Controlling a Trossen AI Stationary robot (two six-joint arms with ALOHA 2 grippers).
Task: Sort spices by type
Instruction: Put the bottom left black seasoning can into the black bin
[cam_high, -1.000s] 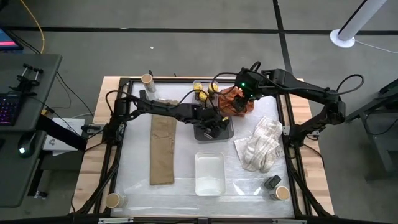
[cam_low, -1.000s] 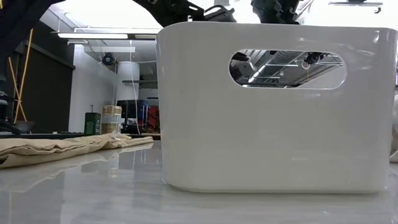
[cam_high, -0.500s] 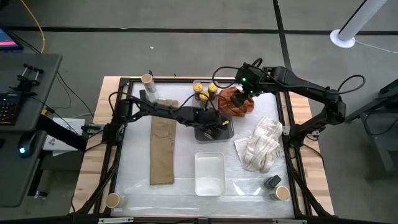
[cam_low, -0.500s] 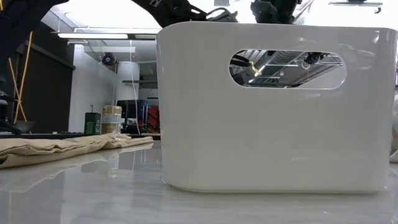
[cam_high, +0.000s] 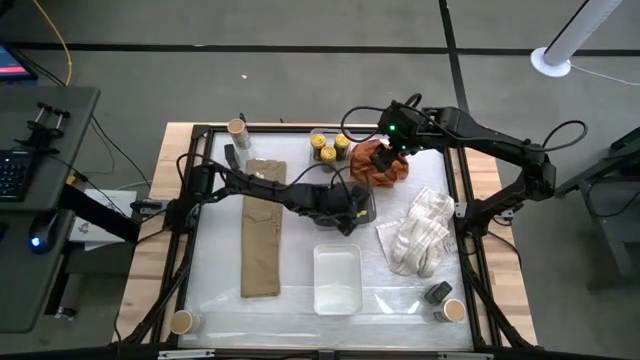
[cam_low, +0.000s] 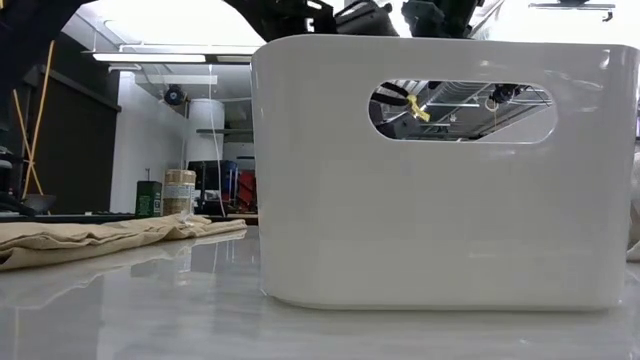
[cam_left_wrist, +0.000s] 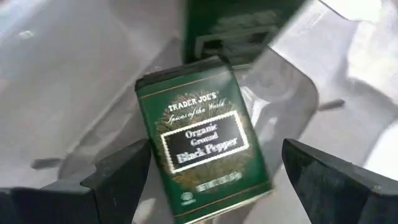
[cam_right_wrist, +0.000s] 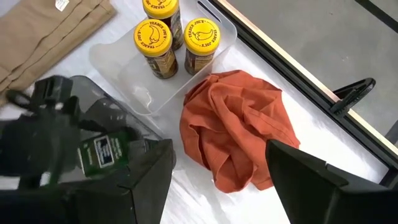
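I counted three yellow-lidded jars (cam_right_wrist: 200, 42) in a clear tray (cam_right_wrist: 118, 59), and at least three green rectangular tins (cam_left_wrist: 205, 140). My left gripper (cam_left_wrist: 211, 180) hung spread over one tin, grasping nothing. My right gripper (cam_right_wrist: 217, 180) gaped above one orange cloth (cam_right_wrist: 239, 127).

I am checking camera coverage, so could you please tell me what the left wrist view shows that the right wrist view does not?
Only the left wrist view shows the label on the green tin, which reads organic ground black pepper, lying between the open fingers of the left hand.

Only the right wrist view shows three yellow-lidded jars in a clear tray, an orange cloth and a tan cloth.

Both show that green tin in the grey tray.
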